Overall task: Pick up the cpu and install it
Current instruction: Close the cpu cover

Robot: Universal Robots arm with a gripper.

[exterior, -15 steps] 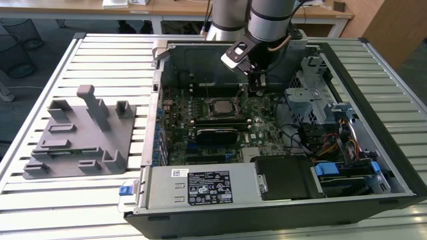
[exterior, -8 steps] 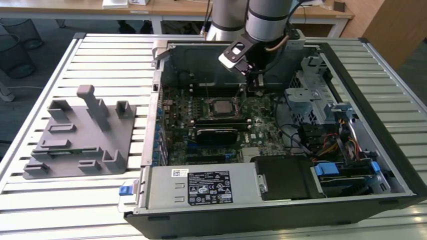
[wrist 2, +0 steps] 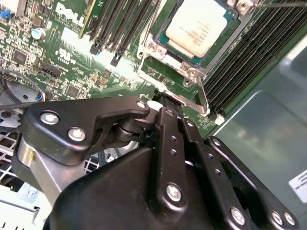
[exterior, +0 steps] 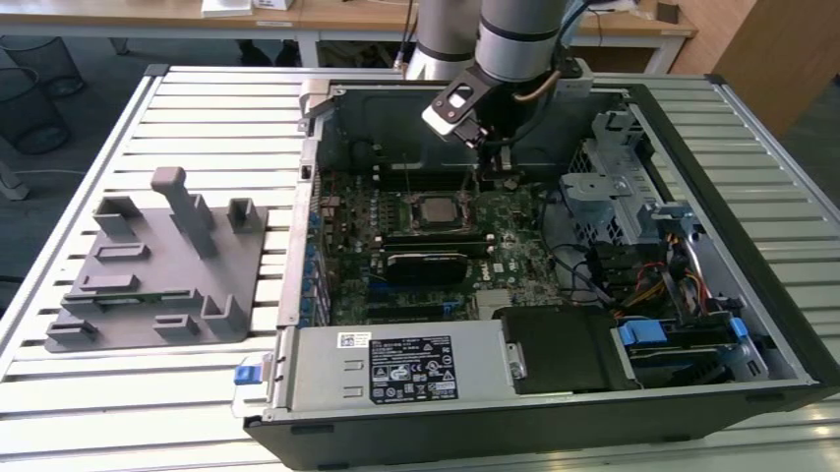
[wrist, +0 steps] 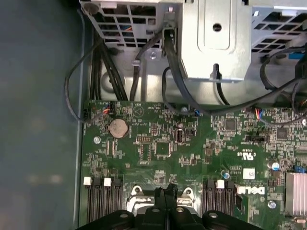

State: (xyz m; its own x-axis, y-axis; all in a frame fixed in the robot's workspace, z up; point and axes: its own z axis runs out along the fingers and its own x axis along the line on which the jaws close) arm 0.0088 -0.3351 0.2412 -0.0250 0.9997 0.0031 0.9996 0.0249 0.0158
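Note:
The cpu (exterior: 431,208) lies flat in its socket on the green motherboard (exterior: 506,246) inside the open computer case, silvery top up. In the second wrist view the cpu (wrist 2: 199,26) sits inside the metal socket frame (wrist 2: 192,72). My gripper (exterior: 493,177) hangs just above the board, beside the socket toward the exterior view's right. Its black fingers (wrist 2: 165,120) are pressed together with nothing between them. In the first wrist view the gripper (wrist: 166,191) is over the socket frame's edge (wrist: 136,192).
A grey plastic holder tray (exterior: 151,265) lies on the slatted table at the exterior view's left. Inside the case, a metal drive cage (exterior: 617,187) with cables stands at the right and a power supply (exterior: 393,369) at the front. Memory slots (wrist 2: 120,28) flank the socket.

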